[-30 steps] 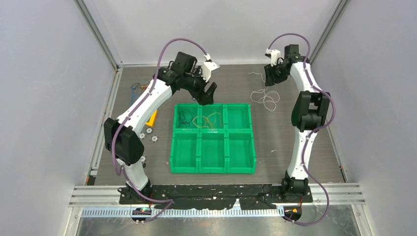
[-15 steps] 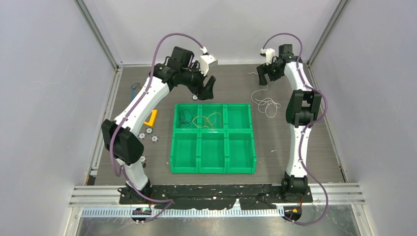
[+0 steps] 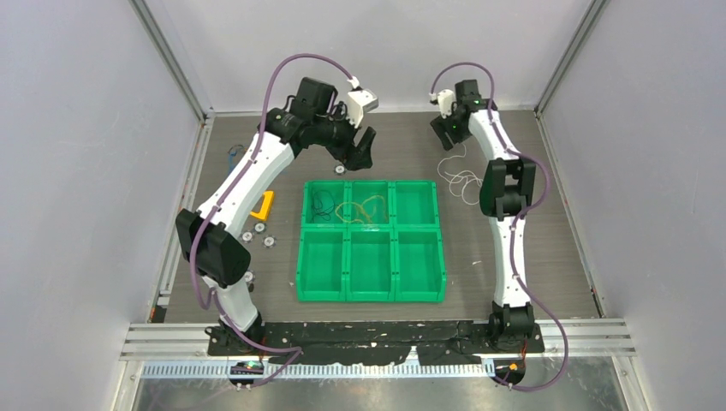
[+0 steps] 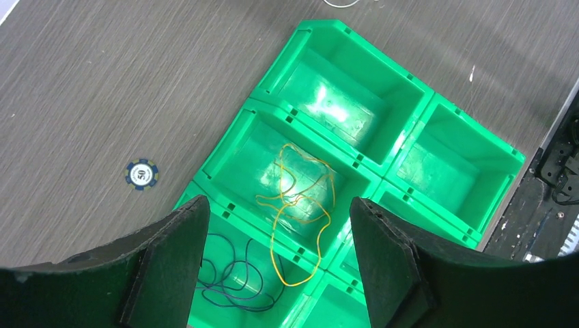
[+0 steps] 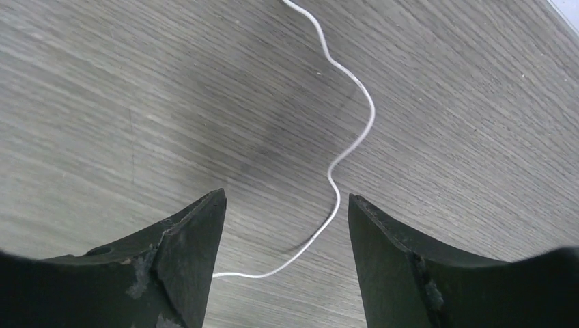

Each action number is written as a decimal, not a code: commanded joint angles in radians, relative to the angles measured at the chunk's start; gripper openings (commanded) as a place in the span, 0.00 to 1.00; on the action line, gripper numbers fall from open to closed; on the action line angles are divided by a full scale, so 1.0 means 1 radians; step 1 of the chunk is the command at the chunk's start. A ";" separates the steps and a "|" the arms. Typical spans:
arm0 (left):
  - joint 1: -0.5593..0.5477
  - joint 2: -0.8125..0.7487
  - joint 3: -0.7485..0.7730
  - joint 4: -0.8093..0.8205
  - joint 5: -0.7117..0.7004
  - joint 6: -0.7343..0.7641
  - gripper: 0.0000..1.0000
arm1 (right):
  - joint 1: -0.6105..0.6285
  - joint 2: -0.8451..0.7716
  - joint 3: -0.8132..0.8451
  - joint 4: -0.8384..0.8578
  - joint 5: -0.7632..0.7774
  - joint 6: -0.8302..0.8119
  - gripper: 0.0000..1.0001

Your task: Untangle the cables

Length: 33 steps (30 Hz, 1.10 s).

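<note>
Within the far row of the green tray (image 3: 370, 295), a dark cable (image 3: 322, 205) is lying in the left compartment and a yellow cable (image 3: 364, 208) in the middle one, seemingly parked apart so they cannot tangle. Just beyond the tray's far edge, the left gripper (image 4: 273, 205) is hovering with jaws spread wide and nothing between them, apparently free for another strand. Farther out, past the tray's far-right corner, the right gripper (image 5: 287, 198) is hanging spread wide astride the white cable (image 5: 340, 160), which is lying loose on the table (image 3: 531, 223), likely lining up to pinch it.
</note>
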<state>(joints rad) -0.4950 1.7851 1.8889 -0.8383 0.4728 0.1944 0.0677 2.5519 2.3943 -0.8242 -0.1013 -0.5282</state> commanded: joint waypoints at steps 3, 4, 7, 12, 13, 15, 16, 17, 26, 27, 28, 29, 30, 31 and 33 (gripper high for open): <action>0.006 -0.039 0.008 0.019 -0.017 -0.002 0.76 | 0.078 0.058 0.042 0.041 0.314 -0.089 0.68; 0.006 -0.044 -0.001 0.021 -0.019 0.000 0.76 | 0.085 0.062 0.041 0.046 0.340 -0.100 0.68; 0.006 -0.054 -0.017 0.030 -0.020 0.002 0.76 | 0.093 0.069 0.014 0.106 0.405 -0.158 0.65; 0.006 -0.063 -0.016 0.030 -0.020 0.007 0.76 | 0.086 0.076 -0.055 0.206 0.463 -0.228 0.59; 0.007 -0.063 -0.016 0.030 -0.021 0.013 0.76 | 0.084 0.088 -0.051 0.210 0.472 -0.231 0.60; 0.008 -0.064 -0.021 0.026 -0.022 0.019 0.76 | 0.080 0.097 -0.049 0.223 0.483 -0.237 0.60; 0.007 -0.065 -0.022 0.025 -0.025 0.019 0.76 | 0.079 0.099 -0.056 0.228 0.485 -0.242 0.58; 0.007 -0.063 -0.024 0.025 -0.026 0.020 0.76 | 0.078 0.098 -0.059 0.239 0.487 -0.244 0.57; 0.008 -0.060 -0.011 0.041 -0.034 0.017 0.76 | 0.064 -0.001 -0.053 0.118 0.307 -0.242 0.05; 0.007 -0.061 -0.012 0.045 -0.033 0.015 0.76 | 0.060 -0.032 -0.068 0.105 0.266 -0.217 0.05; 0.007 -0.065 -0.016 0.048 -0.031 0.012 0.75 | 0.052 -0.094 -0.080 0.094 0.205 -0.204 0.05; 0.008 -0.069 -0.019 0.053 -0.027 0.010 0.75 | 0.048 -0.130 -0.111 0.089 0.177 -0.188 0.05; 0.008 -0.073 -0.025 0.061 -0.025 0.007 0.75 | 0.040 -0.198 -0.127 0.072 0.105 -0.187 0.05; 0.007 -0.078 -0.033 0.069 -0.021 0.004 0.75 | 0.038 -0.232 -0.168 0.066 0.078 -0.184 0.05; 0.008 -0.087 -0.048 0.084 -0.016 0.000 0.75 | 0.029 -0.348 -0.234 0.041 -0.005 -0.198 0.05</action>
<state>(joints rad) -0.4942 1.7691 1.8618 -0.8127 0.4454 0.1978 0.1123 2.4912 2.2349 -0.7147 0.1200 -0.7479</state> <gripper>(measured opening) 0.756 0.067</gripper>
